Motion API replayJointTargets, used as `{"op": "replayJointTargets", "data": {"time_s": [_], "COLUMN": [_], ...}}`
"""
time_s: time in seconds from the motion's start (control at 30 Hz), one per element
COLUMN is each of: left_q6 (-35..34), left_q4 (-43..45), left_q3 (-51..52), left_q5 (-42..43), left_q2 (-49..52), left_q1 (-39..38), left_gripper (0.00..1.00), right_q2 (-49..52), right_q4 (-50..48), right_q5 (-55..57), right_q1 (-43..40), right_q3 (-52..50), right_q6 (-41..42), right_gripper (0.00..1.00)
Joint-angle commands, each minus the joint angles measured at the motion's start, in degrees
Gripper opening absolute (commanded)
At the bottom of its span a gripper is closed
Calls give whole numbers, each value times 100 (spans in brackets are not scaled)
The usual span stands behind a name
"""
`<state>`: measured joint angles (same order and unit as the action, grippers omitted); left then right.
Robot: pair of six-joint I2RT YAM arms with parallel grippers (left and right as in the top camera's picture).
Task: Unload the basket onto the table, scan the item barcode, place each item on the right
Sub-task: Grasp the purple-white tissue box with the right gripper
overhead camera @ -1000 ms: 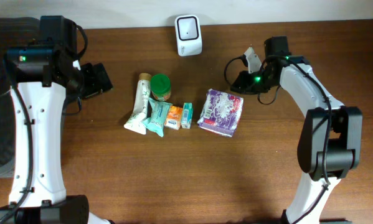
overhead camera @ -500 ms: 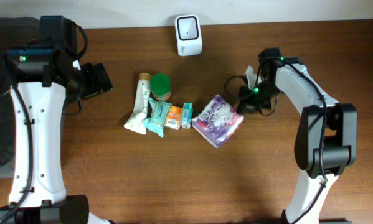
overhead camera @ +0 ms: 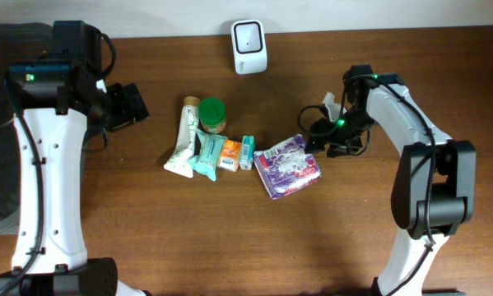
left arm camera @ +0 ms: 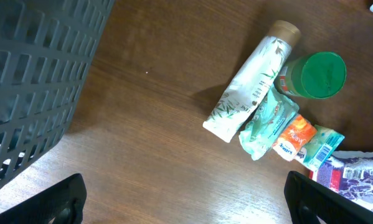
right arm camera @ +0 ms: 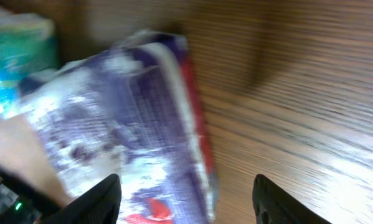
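The purple and white soft plastic pack (overhead camera: 287, 168) is lying flat on the brown wooden counter (overhead camera: 230, 238), right of centre. It is just beside the end of a row of small goods (overhead camera: 213, 144), and the white boxy scanner (overhead camera: 250, 35) stands well apart at the far edge.

The right gripper (right arm camera: 186, 190) is poised at the pack's right-hand far corner. Its jaws are spread apart, with the crinkled edge of the pack between them, and nothing is gripped. A barcode can be made out on the upturned face, near the corner beside the teal box.

For a clean scan, the jaws are best closed on a firm edge rather than on loose film, since a soft wrapper is likely to sag or slip. The pack then needs to be lifted clear of its neighbours and turned so the coded face is presented squarely to the scanner window.

The pack is close to square, so its long axis is hard to call. It appears to run roughly left to right, with the right end swung toward the far side. In the wrist view a red-trimmed edge is seen along one side.

The left gripper (left arm camera: 186, 199) is parked far left near a grey slatted basket (left arm camera: 30, 81), its jaws wide apart and empty.
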<state>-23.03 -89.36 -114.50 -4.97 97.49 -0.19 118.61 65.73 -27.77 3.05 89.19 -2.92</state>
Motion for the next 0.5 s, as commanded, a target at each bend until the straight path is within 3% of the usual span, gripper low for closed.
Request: {"op": "replayJointTargets", "data": {"time_s": [0.0,0.3,0.33,0.43,0.47], "left_q6": [-50,-52,-50,-50,-50], "left_q4": [-4,-4,-4,-7,-7], "left_q3": [7,7,7,7,7], "left_q5": [-46,-46,-46,-46,-46], "left_q2": [-103,-103,-103,-103,-103], "left_q1": [11,11,11,11,11], "left_gripper": [99,99,99,99,99], "right_q2": [39,81,81,76,70], "right_q4": [20,-323,-479,-603,-682], "right_q5": [-741,-1298,-1296,-1298,-1296], "right_q1": [-17,-11,-11,-13,-13], "right_q3": [-140,-802,-966,-1049,-1038], "right_q6": [-638,-905,-883,-813,-660], "right_gripper": [63,60,51,6,4]}}
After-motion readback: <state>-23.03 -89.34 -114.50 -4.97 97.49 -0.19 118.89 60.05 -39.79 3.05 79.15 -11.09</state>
